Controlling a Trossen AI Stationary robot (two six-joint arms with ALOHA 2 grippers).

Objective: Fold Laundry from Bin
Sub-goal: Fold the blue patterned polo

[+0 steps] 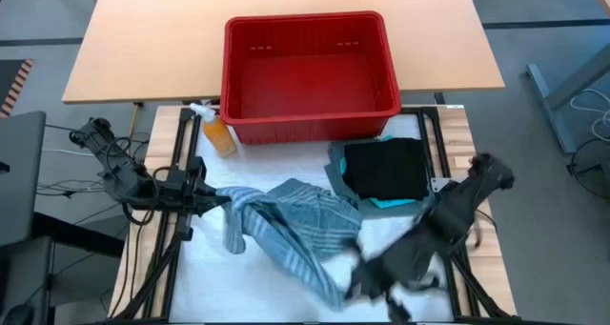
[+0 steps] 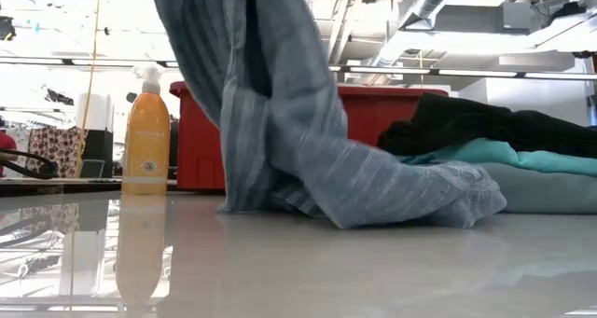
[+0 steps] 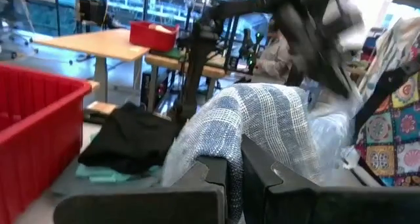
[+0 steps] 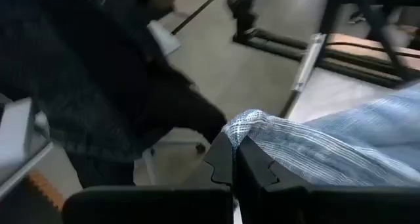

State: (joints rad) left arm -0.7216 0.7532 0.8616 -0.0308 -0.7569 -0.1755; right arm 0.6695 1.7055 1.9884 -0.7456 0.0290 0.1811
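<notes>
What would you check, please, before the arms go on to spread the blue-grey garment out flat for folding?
1. Left gripper shut on the blue-grey garment: ok.
2. Right gripper pinching the garment's edge: ok.
3. Garment off the table: not ok, its lower part drags on the white tabletop.
4. Red bin empty: ok.
5. Finished stack, black garment on the turquoise garment, clear of the cloth: cannot tell.
6. Orange spray bottle upright: ok.
</notes>
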